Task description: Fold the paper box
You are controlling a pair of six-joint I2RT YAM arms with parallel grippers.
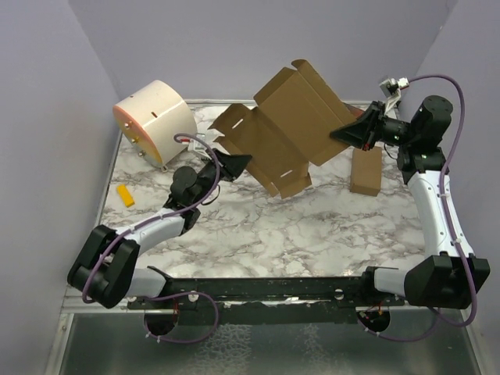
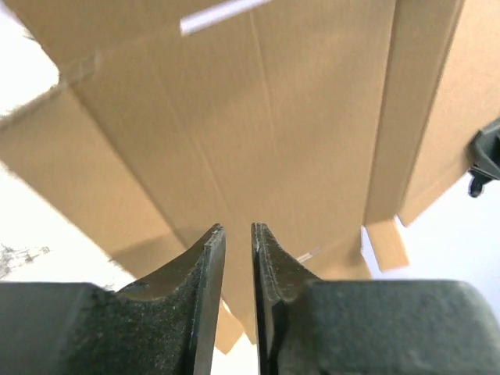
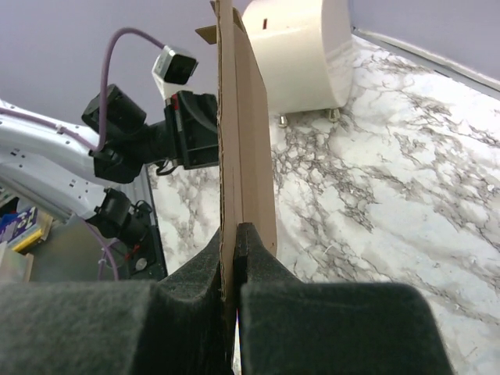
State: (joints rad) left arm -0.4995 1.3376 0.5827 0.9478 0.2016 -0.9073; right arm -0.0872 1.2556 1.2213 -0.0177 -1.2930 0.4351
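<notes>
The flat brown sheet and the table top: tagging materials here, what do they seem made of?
The brown die-cut paper box sheet looks like matte, uncoated cardboard: raw cut edges, creases, slots. The white grey-veined table top looks like smooth marble or marble-print laminate; I cannot tell which.

No text, label, brand, number or sign can be read in any view. The paper box (image 1: 289,125) is plain brown cardboard. A colourful patch (image 3: 16,225) in the right wrist view is too blurred to read.
</notes>
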